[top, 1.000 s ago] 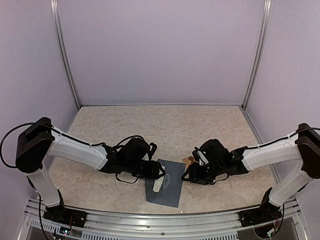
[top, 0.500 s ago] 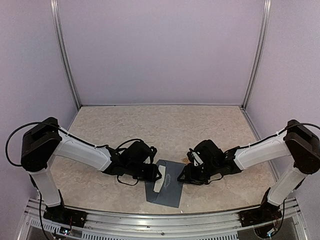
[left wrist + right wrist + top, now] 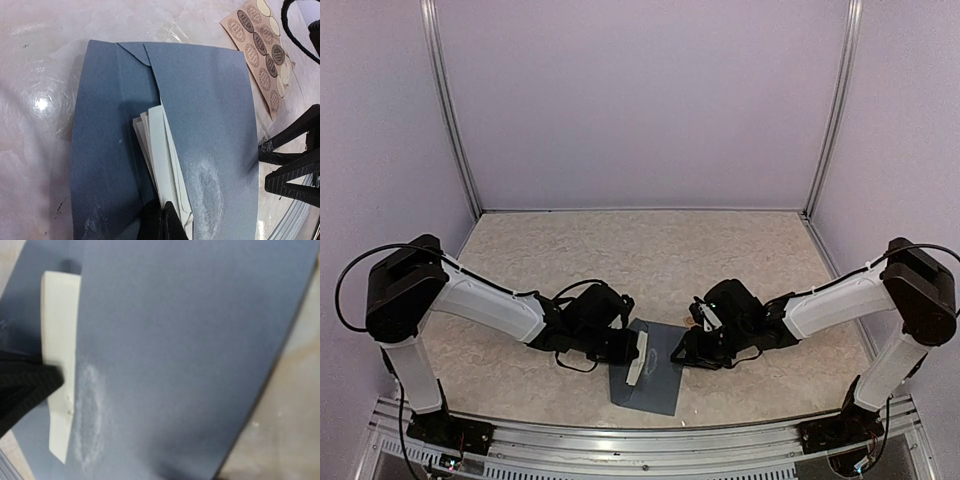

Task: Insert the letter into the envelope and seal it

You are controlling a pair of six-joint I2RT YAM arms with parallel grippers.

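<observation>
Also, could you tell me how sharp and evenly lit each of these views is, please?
Top external: sharp, evenly lit, wide-angle bowing. Left wrist: sharp, one glare spot on the table left of the envelope. Right wrist: soft focus, envelope and letter edges blurred.

The envelope [image 3: 660,385] lies on the table [image 3: 650,250] near its front edge. The letter [image 3: 157,150] sits partly inside it. The sticker sheet [image 3: 260,47] lies near its back right corner.

left arm [image 3: 480,300], right arm [image 3: 830,305]: low, inward
</observation>
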